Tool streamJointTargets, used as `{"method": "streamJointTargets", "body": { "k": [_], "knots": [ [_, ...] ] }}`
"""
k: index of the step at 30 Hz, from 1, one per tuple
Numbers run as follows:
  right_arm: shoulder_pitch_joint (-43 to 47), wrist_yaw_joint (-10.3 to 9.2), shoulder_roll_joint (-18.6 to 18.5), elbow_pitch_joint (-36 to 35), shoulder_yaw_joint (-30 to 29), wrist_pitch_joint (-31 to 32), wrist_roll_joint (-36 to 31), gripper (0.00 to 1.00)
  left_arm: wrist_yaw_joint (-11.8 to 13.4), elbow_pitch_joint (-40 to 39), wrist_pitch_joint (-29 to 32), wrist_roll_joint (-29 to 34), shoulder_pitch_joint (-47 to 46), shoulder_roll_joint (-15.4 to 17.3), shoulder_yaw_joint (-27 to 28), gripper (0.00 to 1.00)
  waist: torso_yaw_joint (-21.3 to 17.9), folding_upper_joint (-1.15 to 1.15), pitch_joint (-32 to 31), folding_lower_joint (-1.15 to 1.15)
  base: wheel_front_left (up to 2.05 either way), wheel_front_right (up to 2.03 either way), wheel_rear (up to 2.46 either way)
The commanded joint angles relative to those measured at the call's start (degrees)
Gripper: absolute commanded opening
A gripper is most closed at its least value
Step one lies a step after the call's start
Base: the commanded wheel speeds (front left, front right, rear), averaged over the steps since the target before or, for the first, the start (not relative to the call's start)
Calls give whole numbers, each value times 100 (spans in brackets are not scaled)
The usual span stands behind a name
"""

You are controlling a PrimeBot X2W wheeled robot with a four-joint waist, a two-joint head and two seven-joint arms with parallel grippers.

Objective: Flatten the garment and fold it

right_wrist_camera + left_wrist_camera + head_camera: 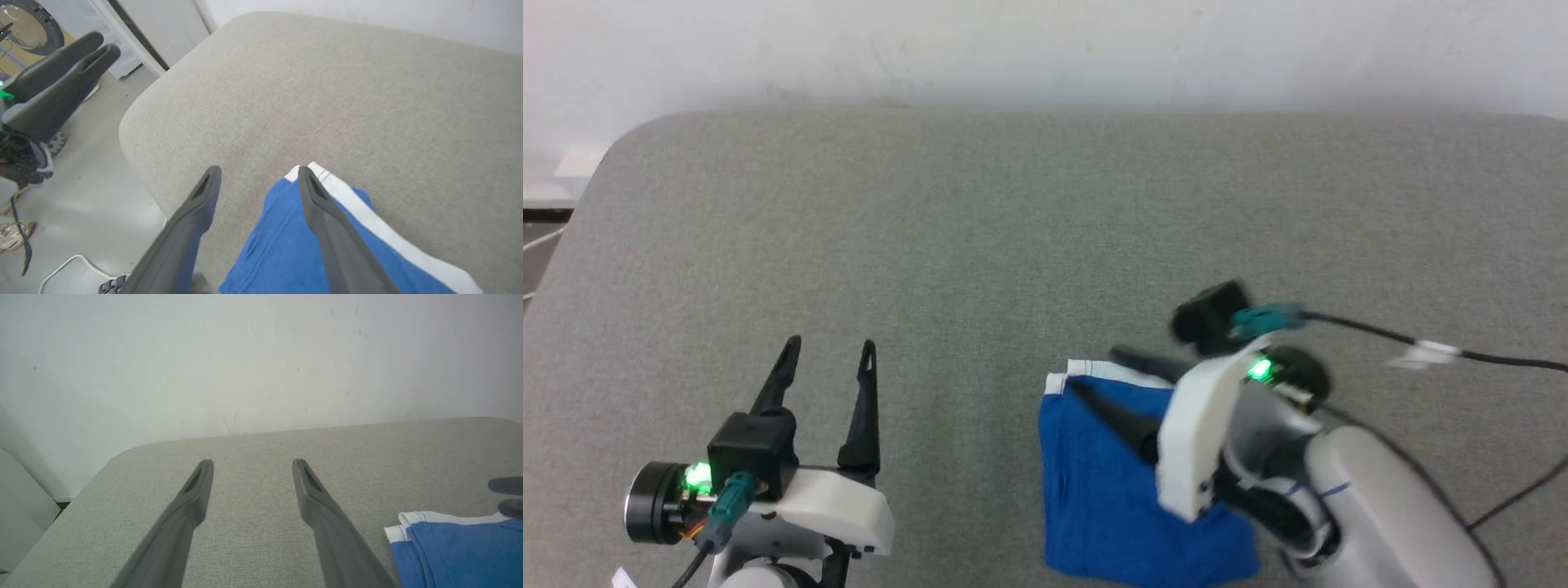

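Observation:
The garment (1103, 490) lies as a small folded blue packet with a white stripe along its far edge, near the grey table's front edge, right of centre. My right gripper (1094, 369) hovers over its far left corner, open, fingers spread and holding nothing. In the right wrist view the right gripper (259, 170) stands just above the garment (278, 245), with the white-trimmed corner at one fingertip. My left gripper (831, 347) is open over bare table at the lower left, well apart from the cloth. The left wrist view has the left gripper (252, 463) open, with the garment (457, 551) at the lower right.
The grey padded table (1013, 229) ends at a white wall behind and has a rounded far left corner. A black cable (1421, 351) with a white tag crosses the table's right side. Beyond the table's left edge is grey floor (94, 196) with cables and a shoe.

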Motion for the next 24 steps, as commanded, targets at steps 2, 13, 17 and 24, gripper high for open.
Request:
{"method": "streamJointTargets", "body": {
  "k": [2,13,17,24],
  "knots": [
    [95,-5,-105,-275,-446,-397,-397,100,59,-4,-29,-15,14,7,33,100,-96,0,-95,0,0,0,0],
    [1321,-5,-243,-1308,-2280,-298,-1352,100,202,-84,-38,-54,167,35,106,100,-269,0,-194,0,0,0,0],
    [1920,-5,-321,-1573,-2886,191,-1501,100,238,-110,-41,-75,222,49,127,100,-302,0,-200,0,0,0,0],
    [2637,-5,-355,-1766,-3242,1150,-1312,100,257,-136,-52,-100,288,59,118,100,-299,0,-168,0,0,0,0]
  ]
}}
